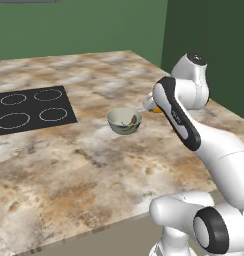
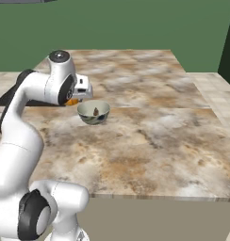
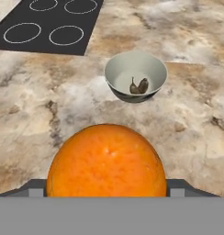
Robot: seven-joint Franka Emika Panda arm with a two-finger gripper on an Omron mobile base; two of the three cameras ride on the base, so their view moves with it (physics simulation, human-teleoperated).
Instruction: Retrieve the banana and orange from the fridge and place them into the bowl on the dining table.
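The orange (image 3: 107, 160) hides the pincer's tips; the bowl (image 3: 153, 71) hides most of the banana (image 3: 138, 86).

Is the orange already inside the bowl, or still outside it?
Outside. The orange sits between the gripper's fingers, short of the bowl, which stands apart on the dining table with a small dark-blotched banana inside.

Green walls (image 2: 135, 26) stand behind the island, plain and evenly lit, with a darker green panel (image 1: 209, 35) at the right in the left base view. A narrow grey strip (image 1: 26, 1) shows at the top left corner of that view. The island's top (image 2: 150, 141) is brown-beige marbled stone with a thin pale edge along its near side, and a beige base (image 2: 154, 219) shows below that edge. A black four-ring cooktop (image 1: 29, 110) is set flat into the top toward its far left corner. Beyond the right edge lies a pale tiled floor (image 2: 213, 92). The light is soft, with faint shadows
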